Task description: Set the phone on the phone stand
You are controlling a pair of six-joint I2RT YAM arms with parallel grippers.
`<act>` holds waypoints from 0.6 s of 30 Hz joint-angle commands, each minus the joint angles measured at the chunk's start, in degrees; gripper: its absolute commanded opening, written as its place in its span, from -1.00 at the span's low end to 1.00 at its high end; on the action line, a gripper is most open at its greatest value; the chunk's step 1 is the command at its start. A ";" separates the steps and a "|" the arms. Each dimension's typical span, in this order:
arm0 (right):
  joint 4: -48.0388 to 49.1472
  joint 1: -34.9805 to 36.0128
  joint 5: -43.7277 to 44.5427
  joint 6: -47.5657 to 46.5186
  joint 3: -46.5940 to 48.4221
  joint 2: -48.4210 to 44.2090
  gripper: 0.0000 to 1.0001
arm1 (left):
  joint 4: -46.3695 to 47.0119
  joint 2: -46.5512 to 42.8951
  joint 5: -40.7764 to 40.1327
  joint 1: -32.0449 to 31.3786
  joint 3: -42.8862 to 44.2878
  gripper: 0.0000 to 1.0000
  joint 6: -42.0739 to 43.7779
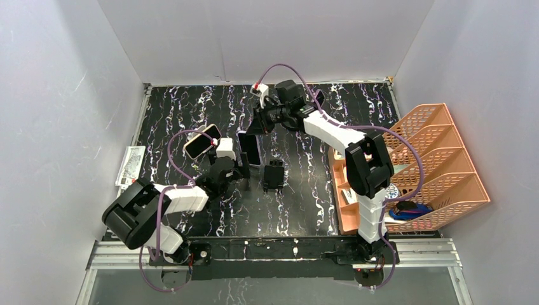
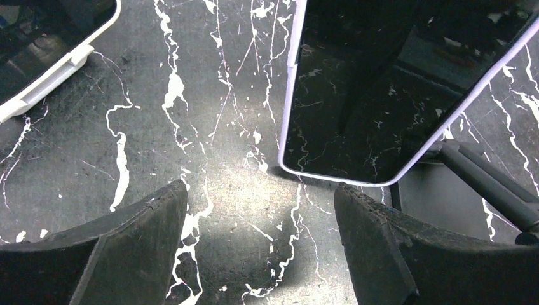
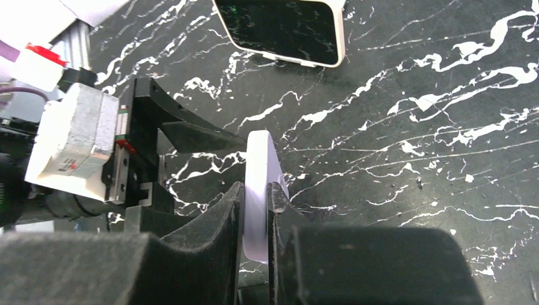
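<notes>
A phone with a pale lavender case and dark screen (image 1: 250, 149) hangs just above the table, gripped at its far end by my right gripper (image 1: 259, 126). In the right wrist view the gripper (image 3: 255, 188) is shut on the phone's thin edge (image 3: 259, 159). The black phone stand (image 1: 273, 175) stands just right of the phone's near end. My left gripper (image 1: 242, 169) is open and empty, low over the table, just short of the phone's near corner (image 2: 381, 89). Part of the stand (image 2: 486, 181) shows under that corner.
A second phone in a white case (image 1: 202, 141) lies left of the held one; it also shows in the left wrist view (image 2: 44, 51) and the right wrist view (image 3: 283, 28). An orange file rack (image 1: 413, 165) fills the right side. A printed card (image 1: 130, 165) lies at the left edge.
</notes>
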 commanded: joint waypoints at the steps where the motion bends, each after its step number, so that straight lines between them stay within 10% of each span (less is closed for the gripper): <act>1: 2.07 0.15 4.90 -3.29 -1.34 -2.63 -0.97 | 2.47 0.49 -0.70 -0.46 -1.11 0.65 -0.54; 18: 14.12 0.66 7.72 -1.87 -9.38 -7.69 -0.97 | 2.67 -0.16 -1.58 -0.45 -2.91 0.66 -0.06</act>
